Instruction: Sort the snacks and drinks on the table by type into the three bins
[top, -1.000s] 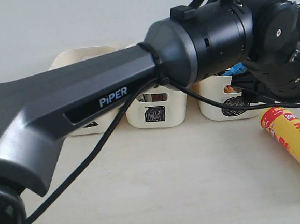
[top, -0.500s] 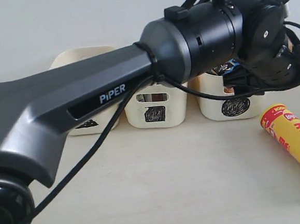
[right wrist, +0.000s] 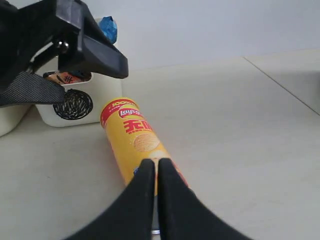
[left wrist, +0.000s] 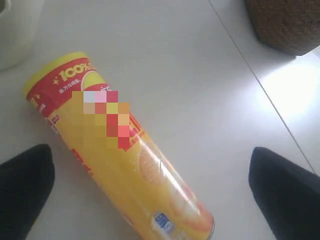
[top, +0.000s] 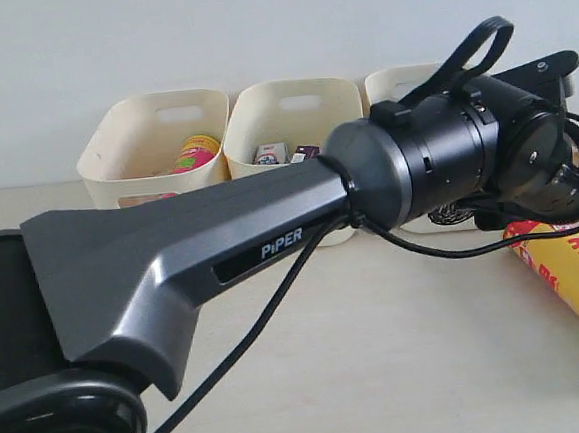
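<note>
A yellow-orange chip tube [top: 571, 277] lies on its side on the table at the right. My left gripper [left wrist: 150, 159] hangs open over this tube [left wrist: 120, 160], one finger [left wrist: 26, 186] on each side and apart from it. The right gripper [right wrist: 154, 169] is shut and empty, well above the table on the near side of the tube [right wrist: 134, 136]. Three cream bins stand in a row at the back. The left bin [top: 123, 139] holds a pink tube [top: 196, 152]. In the middle bin [top: 296, 104] are two small cartons [top: 271, 154]. The circle-marked bin [right wrist: 102, 100] holds the crinkly bags [right wrist: 66, 77].
The left arm's grey link [top: 202, 253] and black wrist [top: 465, 157] cross the exterior view and hide most of the right bin [top: 391, 80]. A brown woven object [left wrist: 285, 25] stands beyond a seam in the tabletop [left wrist: 260, 82]. A pale wall rises behind the bins.
The left arm has swung right and down, away from the bins. The left and middle bins now show their contents. The right gripper stays shut.
</note>
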`<state>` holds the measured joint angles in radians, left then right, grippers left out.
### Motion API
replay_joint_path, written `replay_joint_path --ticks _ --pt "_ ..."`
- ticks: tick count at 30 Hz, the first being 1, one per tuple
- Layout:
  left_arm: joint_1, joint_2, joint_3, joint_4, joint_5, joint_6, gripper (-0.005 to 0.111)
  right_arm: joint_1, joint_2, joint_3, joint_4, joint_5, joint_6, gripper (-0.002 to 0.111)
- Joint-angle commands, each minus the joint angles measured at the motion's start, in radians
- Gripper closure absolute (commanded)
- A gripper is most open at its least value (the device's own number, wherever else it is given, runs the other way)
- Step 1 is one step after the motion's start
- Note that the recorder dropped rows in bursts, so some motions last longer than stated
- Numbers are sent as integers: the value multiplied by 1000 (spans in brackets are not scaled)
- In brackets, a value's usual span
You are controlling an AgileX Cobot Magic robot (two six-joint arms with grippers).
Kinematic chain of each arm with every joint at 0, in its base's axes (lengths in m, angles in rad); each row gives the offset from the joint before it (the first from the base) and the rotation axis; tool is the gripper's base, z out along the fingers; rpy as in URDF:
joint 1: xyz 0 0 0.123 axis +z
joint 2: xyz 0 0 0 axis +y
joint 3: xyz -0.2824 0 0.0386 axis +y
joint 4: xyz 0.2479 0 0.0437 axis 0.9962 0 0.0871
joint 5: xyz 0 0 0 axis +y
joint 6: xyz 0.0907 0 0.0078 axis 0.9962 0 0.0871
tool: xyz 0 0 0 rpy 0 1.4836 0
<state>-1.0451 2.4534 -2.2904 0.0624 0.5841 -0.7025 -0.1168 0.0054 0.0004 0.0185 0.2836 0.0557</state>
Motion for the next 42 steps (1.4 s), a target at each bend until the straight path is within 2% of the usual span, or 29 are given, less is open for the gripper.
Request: replay_joint_path --ticks 1,31,34,38,42 --pt "-5 20 -6 1 -46 8 8 -2 -5 0 -1 -4 -2 108" --pt "-5 132 -6 13 -84 -31 9 -2 -5 0 -1 -4 -2 108" --pt "-5 132 -6 13 -54 -31 9 -2 -5 0 -1 -4 -2 108" --pt "-1 132 -6 13 62 -1 9 -2 -5 0 -1 -4 -2 108" --pt "-1 132 -6 -1 69 30 9 -2 -5 0 -1 -4 -2 108"
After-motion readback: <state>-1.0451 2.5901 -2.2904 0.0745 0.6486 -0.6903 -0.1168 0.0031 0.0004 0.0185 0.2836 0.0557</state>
